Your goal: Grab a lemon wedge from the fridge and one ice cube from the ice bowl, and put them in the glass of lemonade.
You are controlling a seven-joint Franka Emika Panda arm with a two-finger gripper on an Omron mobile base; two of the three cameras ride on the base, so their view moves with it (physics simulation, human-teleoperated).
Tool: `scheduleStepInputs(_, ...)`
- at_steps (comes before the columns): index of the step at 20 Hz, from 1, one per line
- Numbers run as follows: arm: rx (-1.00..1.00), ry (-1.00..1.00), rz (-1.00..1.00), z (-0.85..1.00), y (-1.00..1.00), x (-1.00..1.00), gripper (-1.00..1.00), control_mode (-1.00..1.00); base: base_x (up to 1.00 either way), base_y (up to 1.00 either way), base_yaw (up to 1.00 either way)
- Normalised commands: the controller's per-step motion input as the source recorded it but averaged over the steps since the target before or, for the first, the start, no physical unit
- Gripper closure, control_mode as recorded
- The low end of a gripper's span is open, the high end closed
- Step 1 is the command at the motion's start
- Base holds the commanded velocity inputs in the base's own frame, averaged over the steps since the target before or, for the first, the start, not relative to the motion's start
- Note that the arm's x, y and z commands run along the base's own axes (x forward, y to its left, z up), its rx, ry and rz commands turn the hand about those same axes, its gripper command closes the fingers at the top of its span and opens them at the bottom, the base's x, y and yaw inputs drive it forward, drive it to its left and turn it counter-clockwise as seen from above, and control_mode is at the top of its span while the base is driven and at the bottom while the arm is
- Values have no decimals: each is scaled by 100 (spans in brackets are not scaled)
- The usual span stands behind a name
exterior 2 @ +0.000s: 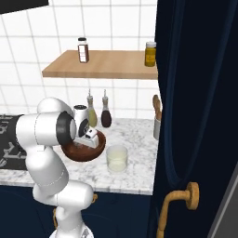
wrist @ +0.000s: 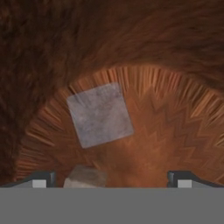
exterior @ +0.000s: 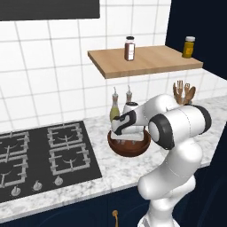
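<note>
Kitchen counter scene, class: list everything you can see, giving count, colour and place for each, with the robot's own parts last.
ice bowl: one, dark brown, on the marble counter.
ice cube: two, pale grey, inside the bowl.
glass of lemonade: one, clear with pale liquid, right of the bowl.
oil bottles: two, behind the bowl.
jars: two, on the wooden shelf.
utensil holder: one, counter's far right.
hob: black, left.
cabinet door: navy, gold handle.
fingers: two, dark, open over the bowl.
</note>
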Motion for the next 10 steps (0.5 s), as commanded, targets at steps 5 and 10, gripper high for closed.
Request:
scheduleStepInputs(5,0,0,-2,-2,-1,0,-100,-100,0,0,0)
scheduleStepInputs(10,0,0,-7,0,0,0,-100,-100,0,0,0)
